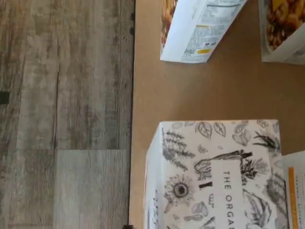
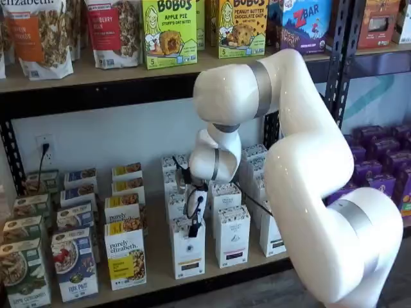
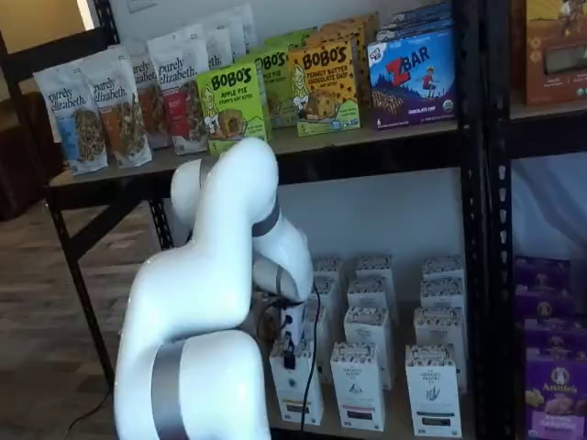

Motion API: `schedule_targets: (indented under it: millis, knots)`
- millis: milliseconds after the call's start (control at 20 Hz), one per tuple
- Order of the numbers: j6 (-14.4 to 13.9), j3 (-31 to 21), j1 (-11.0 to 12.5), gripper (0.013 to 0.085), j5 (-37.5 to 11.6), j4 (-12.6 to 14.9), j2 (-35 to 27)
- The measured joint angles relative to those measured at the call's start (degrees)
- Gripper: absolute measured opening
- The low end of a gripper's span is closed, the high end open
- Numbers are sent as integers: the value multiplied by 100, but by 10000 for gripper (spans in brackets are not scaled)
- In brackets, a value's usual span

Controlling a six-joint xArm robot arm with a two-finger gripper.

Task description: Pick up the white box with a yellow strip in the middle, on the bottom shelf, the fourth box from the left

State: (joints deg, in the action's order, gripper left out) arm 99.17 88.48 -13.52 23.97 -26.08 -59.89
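The white box (image 2: 188, 249) stands at the front of its row on the bottom shelf (image 2: 157, 253), its yellow strip low on the face. It also shows in a shelf view, as the white box (image 3: 298, 387) on the bottom shelf (image 3: 396, 429). My gripper (image 2: 192, 230) hangs just above and in front of the box top, with a cable looped beside it. Its black fingers (image 3: 288, 352) hold nothing and stand open. In the wrist view, the white box (image 1: 219, 176) shows close up with leaf drawings, resting on the bottom shelf (image 1: 190, 90).
A "purely elizabeth" box (image 2: 125, 256) stands just left of the white box, and like white cartons (image 2: 232, 236) stand to its right. Rows of cartons continue behind. The wrist view shows a granola box (image 1: 200, 28) and the wood floor (image 1: 62, 114) past the shelf edge.
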Motion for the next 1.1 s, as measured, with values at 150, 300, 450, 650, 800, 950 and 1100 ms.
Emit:
schedule_targets:
  millis: [150,300,450,650,800,950,1100]
  knots:
    - [-259,177,35,850,101,318,-119]
    - [-437,288,63,850,237,540,-181]
    - [-611,336,71,850,336,743,-210]
    - [-740,309,56,850,369,878,-203]
    - [-760,295,37,850,400,882,-201]
    - [-741,274,9,850,353,835,-214]
    - [-665,216,-19,850,169,733,-228]
